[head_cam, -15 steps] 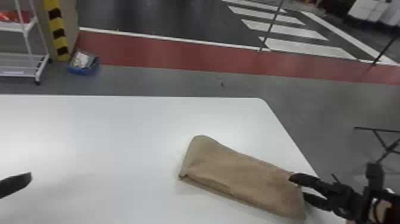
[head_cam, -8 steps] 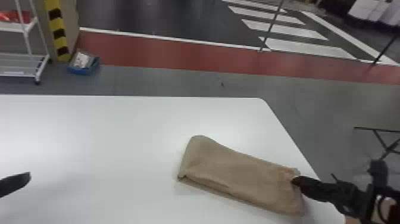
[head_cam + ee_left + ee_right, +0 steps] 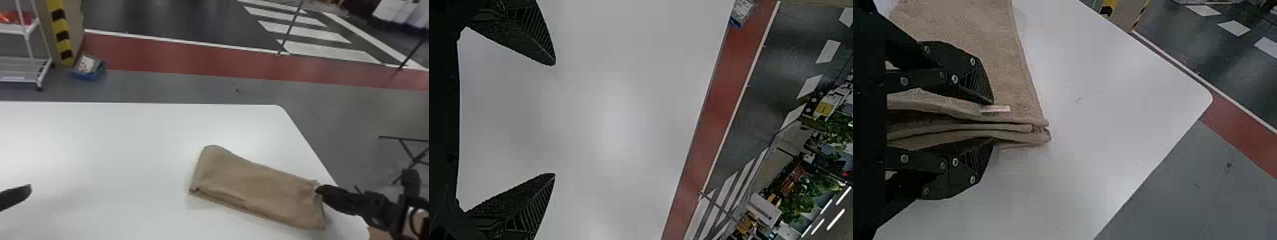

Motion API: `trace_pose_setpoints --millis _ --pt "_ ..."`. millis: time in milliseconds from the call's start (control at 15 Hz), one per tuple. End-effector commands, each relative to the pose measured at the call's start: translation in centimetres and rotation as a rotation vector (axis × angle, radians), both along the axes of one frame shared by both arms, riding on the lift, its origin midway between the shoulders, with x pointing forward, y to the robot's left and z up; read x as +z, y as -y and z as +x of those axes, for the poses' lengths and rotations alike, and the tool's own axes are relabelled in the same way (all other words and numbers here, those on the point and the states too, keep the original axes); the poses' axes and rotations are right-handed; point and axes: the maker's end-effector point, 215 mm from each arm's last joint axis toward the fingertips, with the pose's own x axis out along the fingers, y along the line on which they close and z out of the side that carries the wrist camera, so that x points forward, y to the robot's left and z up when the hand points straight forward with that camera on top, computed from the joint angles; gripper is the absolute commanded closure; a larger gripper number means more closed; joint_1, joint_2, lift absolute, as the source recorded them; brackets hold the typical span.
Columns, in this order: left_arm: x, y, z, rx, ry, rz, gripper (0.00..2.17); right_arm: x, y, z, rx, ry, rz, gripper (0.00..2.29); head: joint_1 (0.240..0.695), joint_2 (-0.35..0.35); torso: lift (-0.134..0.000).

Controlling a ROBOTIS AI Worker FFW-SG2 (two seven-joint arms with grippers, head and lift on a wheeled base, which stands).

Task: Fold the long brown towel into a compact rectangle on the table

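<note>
The big, flat white desk (image 3: 95,153) has its near side cut off in the head view. The long, soft brown cloth towel (image 3: 255,185) lies folded in layers on the right part of it. The black right gripper (image 3: 321,191) is opening around the towel's right end, with one finger on each side of the layers. The black left gripper (image 3: 16,197) is wide, over the desk, well apart from the towel and partly cut off in the head view. A tiny pale label (image 3: 995,108) sits on the towel near the right gripper's fingers; its writing is too small to read.

The head view's edge crops the left gripper (image 3: 15,197).
</note>
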Motion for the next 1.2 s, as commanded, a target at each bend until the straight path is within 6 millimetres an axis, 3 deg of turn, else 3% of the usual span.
trace_pose_setpoints --millis 0,533,800,933,1133 --pt "0.0 -0.1 0.0 0.001 0.000 0.001 0.09 0.4 0.9 -0.1 0.005 -0.011 -0.029 0.45 0.695 -0.322 -0.125" --pt "-0.3 -0.4 -0.1 0.005 -0.007 0.003 0.09 -1.7 -1.2 1.6 0.097 -0.110 -0.118 0.46 0.695 -0.315 -0.125" --pt "-0.4 -0.7 0.3 0.007 -0.001 0.005 0.09 -1.7 -0.6 1.8 0.112 -0.132 -0.149 0.47 0.695 -0.296 -0.125" --pt "-0.4 -0.8 0.5 0.008 0.004 0.007 0.09 -1.7 -0.7 1.7 0.123 -0.138 -0.153 0.73 0.695 -0.296 -0.125" --pt "-0.3 -0.7 0.7 0.007 0.007 0.005 0.09 -1.7 -0.8 1.6 0.123 -0.135 -0.144 1.31 0.695 -0.296 -0.125"
